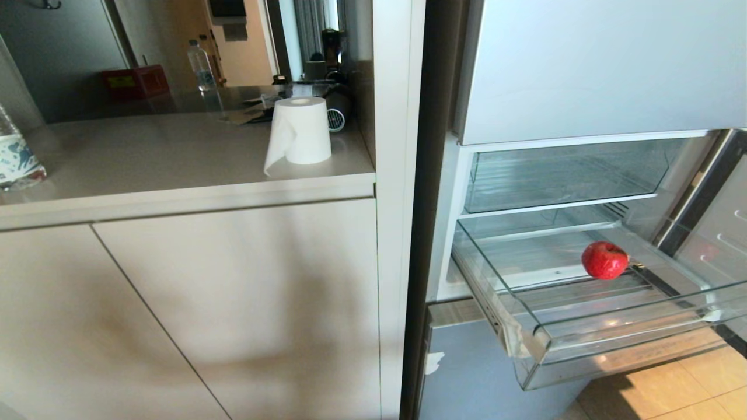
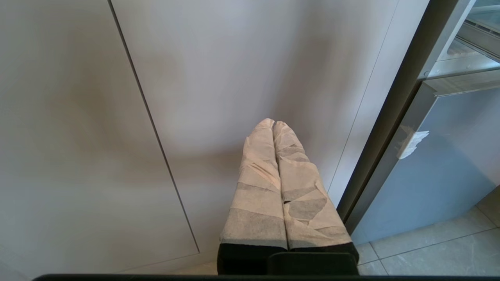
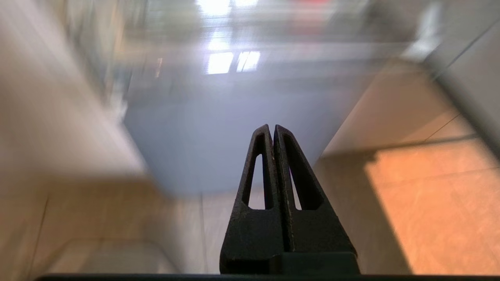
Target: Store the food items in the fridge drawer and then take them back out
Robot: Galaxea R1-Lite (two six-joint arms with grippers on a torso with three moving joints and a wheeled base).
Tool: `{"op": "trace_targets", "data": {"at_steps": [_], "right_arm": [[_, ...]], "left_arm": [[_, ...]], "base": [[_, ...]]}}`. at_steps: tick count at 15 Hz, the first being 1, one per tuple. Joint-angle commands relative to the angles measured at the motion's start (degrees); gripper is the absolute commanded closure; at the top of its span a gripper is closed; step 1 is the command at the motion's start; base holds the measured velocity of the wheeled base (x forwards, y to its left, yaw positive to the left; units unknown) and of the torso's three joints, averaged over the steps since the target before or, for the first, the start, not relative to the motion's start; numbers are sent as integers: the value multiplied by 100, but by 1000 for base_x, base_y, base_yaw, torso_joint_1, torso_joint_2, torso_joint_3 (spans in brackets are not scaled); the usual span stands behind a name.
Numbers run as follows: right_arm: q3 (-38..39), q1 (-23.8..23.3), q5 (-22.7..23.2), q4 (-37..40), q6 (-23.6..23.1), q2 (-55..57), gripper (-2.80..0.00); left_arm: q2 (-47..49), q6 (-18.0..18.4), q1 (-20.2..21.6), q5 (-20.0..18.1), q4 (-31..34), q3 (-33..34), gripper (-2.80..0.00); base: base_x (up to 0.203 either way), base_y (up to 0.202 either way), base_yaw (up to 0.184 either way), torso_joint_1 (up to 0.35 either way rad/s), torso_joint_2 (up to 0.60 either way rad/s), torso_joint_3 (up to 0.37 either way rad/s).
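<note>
Head view, left to right. A patterned container (image 1: 16, 158) at the left edge is cut off by the frame; what it is cannot be told. Far upper left, on the counter (image 1: 175, 151), stand a red box (image 1: 135, 80) and a clear bottle (image 1: 201, 65), both small and dim. A paper roll (image 1: 300, 131) stands upright near the counter's right end, a loose sheet hanging down its left side. Dark items behind it are too cluttered to name. Cabinet doors (image 1: 204, 315) fill the lower left.

Right half: the fridge (image 1: 583, 70) stands open. The drawer (image 1: 583, 326) is pulled out, its clear front wall toward the lower right, partly cut by the frame edge. The food item (image 1: 604, 260), red and round, lies inside the drawer on the ribbed floor, toward the back right. A second clear bin (image 1: 560, 175) sits above it, pushed in. Tiled floor (image 1: 671, 391) shows in the lower right corner.

Neither arm shows in the head view.

Left wrist view: the left gripper (image 2: 273, 124), fingers wrapped in pale tape, pressed together, holding nothing, points at the cabinet doors just beside the fridge's lower edge.

Right wrist view: the right gripper (image 3: 272, 127), bare black fingers together and empty. Everything beyond is smeared; only a grey-blue panel and orange-lit floor read, with a faint red blur at the upper edge.
</note>
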Motion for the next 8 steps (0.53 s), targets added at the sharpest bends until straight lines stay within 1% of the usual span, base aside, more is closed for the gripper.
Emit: {"op": "trace_targets", "data": {"at_steps": [1,3,4,5,7,8], "right_arm": [[101,156,64,574,-33,-972,0],[120,258,124,555,-112,-1788,0],[125,286,133,553,-135,-1989,0],[130,315,139,552,-150,-2012,0],[133,330,110,542,55,-1982,0],[133,330,100,542,86,-1982,0]], "left_arm": [[9,-1,0,2,0,0,0],[9,5,0,2,7,0,0],[9,-1,0,2,0,0,0],[9,-1,0,2,0,0,0],[9,-1,0,2,0,0,0],[9,-1,0,2,0,0,0]], "base": [[0,0,0,0,0,0],[0,0,0,0,0,0],[0,0,0,0,0,0],[0,0,0,0,0,0],[0,0,0,0,0,0],[0,0,0,0,0,0]]}}
